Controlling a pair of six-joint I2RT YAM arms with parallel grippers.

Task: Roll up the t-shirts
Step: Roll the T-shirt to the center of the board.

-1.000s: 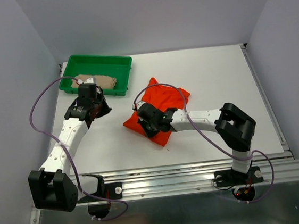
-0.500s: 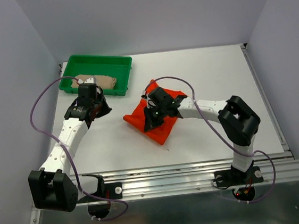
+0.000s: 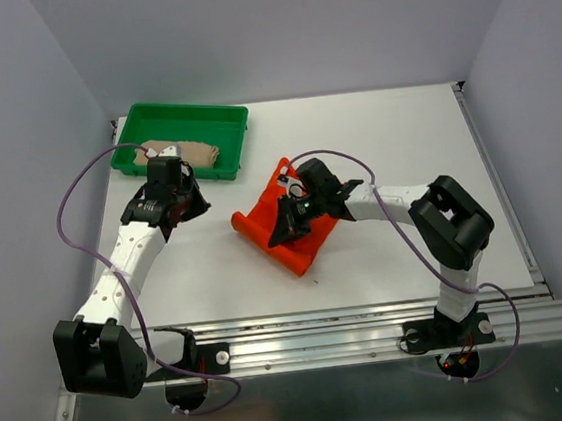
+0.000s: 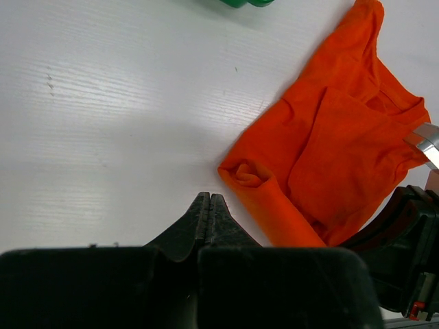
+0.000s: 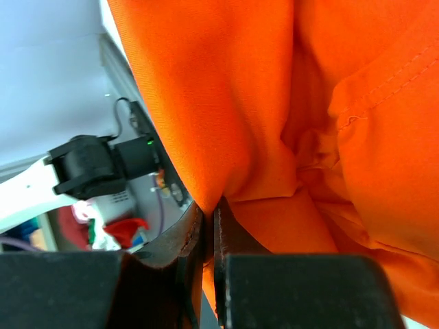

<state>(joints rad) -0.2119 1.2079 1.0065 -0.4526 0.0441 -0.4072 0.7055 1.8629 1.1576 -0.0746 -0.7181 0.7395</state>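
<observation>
Well, the orange-red t-shirt (image 3: pixel 305 250) lies on the white bench (image 3: pixel 404 137), to the right of the green tray (image 3: pixel 186 113) and a bit nearer to the arms' bases than the tray is. It is plain, soft and bright, with no picture on it. The edge of it that is on the near left side is rolled into a thick tube, and the left wrist view shows the round end of that roll (image 4: pixel 248 175). The rest of the shirt is not rolled. It is folded over and has some wrinkles.

The right arm (image 3: pixel 391 202) reaches over the shirt. The right jaws are pinched tight on a fold of the orange cloth, which fills most of the right wrist view (image 5: pixel 226 96).

The green tray sits at the far left corner of the bench. Inside it lies the beige t-shirt (image 3: pixel 193 153), bunched into a long lump.

The left arm (image 3: pixel 129 249) stops just in front of the tray. The left jaws are clenched shut with nothing between them, over bare bench.
</observation>
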